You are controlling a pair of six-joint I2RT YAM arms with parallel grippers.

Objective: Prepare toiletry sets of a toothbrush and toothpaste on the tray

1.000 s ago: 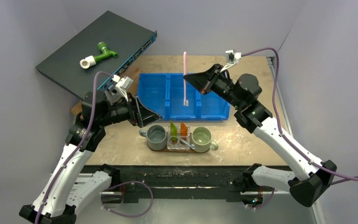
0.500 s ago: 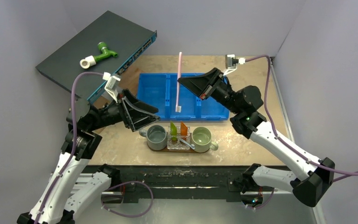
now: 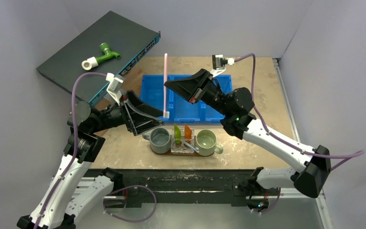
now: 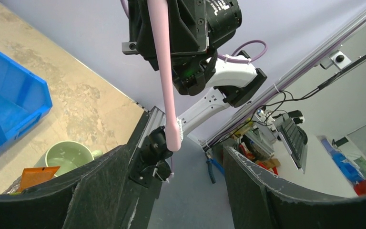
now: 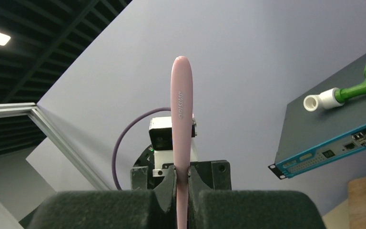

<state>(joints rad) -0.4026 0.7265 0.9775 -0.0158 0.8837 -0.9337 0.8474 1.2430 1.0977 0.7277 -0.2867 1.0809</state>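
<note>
Top external view: the right gripper [image 3: 168, 84] pinches the pink toothbrush [image 3: 166, 67] upright, bristles down, behind the tray [image 3: 190, 154]. The left gripper [image 3: 155, 122] hangs spread around the bristle end, seemingly to take it for the tray.

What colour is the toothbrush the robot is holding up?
Pink. The toothbrush shows best in the right wrist view.

The pink toothbrush [image 3: 166, 67] stands upright in the air, bristle head down, pinched in the right pincer [image 5: 181, 177]. The lime-green tube [image 3: 177, 133] and orange tube [image 3: 188, 131] stand side by side on the dark-brown tray [image 3: 183, 153]. The pale toothbrush [image 3: 190, 146] lies just in front of them.
</note>
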